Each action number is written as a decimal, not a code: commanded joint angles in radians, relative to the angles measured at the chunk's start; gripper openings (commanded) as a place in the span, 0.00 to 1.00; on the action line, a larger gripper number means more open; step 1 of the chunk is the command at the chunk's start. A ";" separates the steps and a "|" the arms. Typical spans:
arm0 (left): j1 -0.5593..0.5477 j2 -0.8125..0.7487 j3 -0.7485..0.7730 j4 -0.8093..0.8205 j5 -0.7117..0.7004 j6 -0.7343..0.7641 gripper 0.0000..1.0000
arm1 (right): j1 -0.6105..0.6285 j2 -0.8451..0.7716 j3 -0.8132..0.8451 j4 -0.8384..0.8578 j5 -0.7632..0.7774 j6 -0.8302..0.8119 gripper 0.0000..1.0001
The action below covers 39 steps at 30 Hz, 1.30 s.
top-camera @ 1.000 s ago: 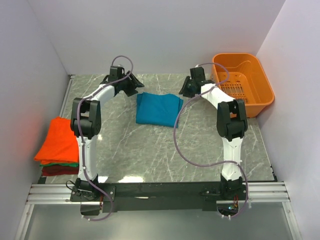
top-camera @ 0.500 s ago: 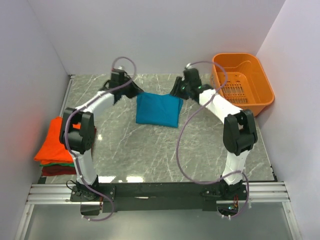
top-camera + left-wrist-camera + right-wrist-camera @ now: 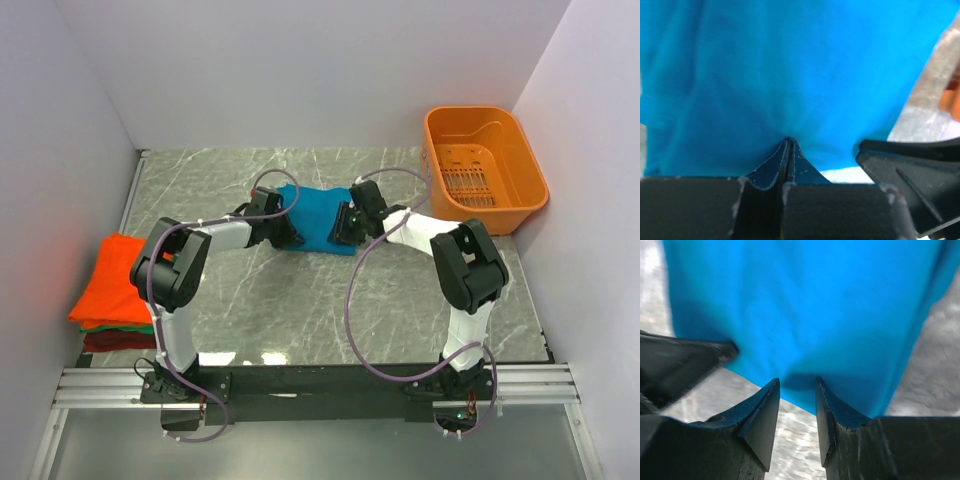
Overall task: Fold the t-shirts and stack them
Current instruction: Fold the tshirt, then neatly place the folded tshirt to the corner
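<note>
A teal-blue t-shirt point(image 3: 318, 212) lies folded flat in the middle of the marble table. My left gripper point(image 3: 291, 238) is low at its near left edge. In the left wrist view the left gripper point(image 3: 788, 142) is shut, tips touching the teal cloth point(image 3: 790, 65); no cloth shows between the pads. My right gripper point(image 3: 341, 225) is at the near right edge. The right wrist view shows it point(image 3: 797, 381) open, its tips just at the hem of the teal cloth point(image 3: 805, 305). An orange t-shirt point(image 3: 118, 280) tops a stack at the left, over a green one point(image 3: 142, 328) and a dark red one point(image 3: 112, 342).
An orange plastic basket point(image 3: 485, 160) stands at the back right corner. White walls close in the table on the left, back and right. The two grippers are close together, each visible in the other's wrist view: right gripper point(image 3: 912, 170), left gripper point(image 3: 680, 362).
Both grippers came from the shirt's far corners down to its near edge. The left gripper shut along the way; the right one widened slightly.
</note>
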 commanded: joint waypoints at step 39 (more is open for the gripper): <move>0.179 0.093 0.159 -0.062 0.012 0.082 0.72 | -0.146 0.056 0.181 -0.126 0.056 -0.125 0.42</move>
